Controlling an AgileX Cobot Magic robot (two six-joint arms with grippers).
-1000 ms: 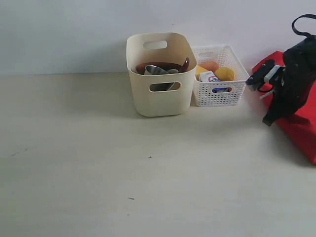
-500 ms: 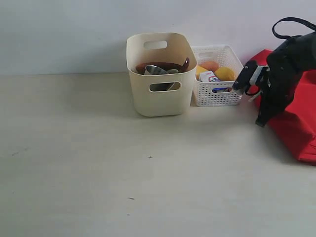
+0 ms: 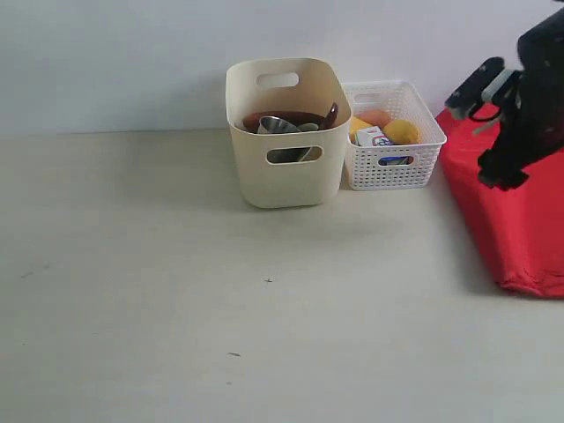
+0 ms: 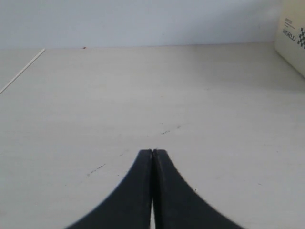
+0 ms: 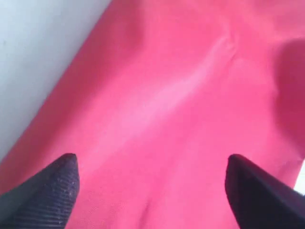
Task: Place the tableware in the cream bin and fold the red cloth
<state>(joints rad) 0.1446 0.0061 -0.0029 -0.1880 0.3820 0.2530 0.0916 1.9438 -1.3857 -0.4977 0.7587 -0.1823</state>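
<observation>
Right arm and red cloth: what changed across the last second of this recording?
The right gripper drew the red cloth toward the white basket, then opened, let it go and rose clear. The cloth now lies flatter, its edge next to the basket. The cream bin, the tableware inside it and the basket stayed where they were.

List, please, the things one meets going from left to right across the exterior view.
cream bin → white lattice basket → red cloth
</observation>
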